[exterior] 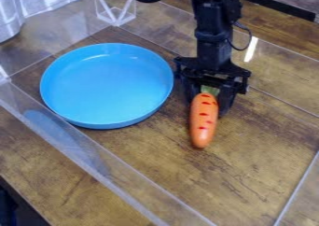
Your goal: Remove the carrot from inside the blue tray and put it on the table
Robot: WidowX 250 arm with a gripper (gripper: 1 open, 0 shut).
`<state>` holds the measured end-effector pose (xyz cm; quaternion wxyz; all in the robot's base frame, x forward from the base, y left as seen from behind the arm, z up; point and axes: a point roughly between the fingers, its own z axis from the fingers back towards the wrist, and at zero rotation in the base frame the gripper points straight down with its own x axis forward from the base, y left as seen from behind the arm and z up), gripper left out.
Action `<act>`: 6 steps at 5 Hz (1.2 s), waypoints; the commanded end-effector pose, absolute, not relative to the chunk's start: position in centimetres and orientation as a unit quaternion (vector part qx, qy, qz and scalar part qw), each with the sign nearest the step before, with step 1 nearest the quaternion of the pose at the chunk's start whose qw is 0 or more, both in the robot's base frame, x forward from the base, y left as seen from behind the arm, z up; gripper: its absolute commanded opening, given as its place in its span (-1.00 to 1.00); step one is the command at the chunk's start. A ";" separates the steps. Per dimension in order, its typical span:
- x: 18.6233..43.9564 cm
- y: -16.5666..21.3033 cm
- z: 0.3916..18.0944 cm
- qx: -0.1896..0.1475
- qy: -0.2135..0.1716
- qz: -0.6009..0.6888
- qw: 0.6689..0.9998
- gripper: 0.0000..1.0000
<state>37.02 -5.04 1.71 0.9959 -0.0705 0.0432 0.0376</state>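
- The carrot (202, 120) lies on the table (256, 178), outside the tray (106, 84), just past the tray's right rim and not touching it.
- It lies nearly straight along the table's depth, its leafy end toward the far edge and its orange tip pointing toward the near edge.
- The gripper (212, 87) points straight down over the carrot's leafy end, the arm rising from it toward the table's far edge.
- Its two black fingers (185, 83) stand apart, one on each side of the carrot's top; the jaws look moderately wide, with a gap showing either side of the carrot.
- Whether the fingers touch the carrot I cannot tell; the green top is mostly hidden between them.
- The tray is round and blue, and sits in the left half of the table with nothing in it.
- The table is dark wood planks with a glossy sheen, and the edge of a clear panel runs across the near left corner.
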 end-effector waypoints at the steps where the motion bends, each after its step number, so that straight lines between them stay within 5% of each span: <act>1: 36.1 -5.0 -0.1 -0.057 0.075 0.028 0.995 -1.00; 2: 36.5 -5.1 0.1 -0.059 0.074 0.026 0.995 1.00; 6: 36.6 -4.6 0.5 -0.052 0.072 0.017 0.996 1.00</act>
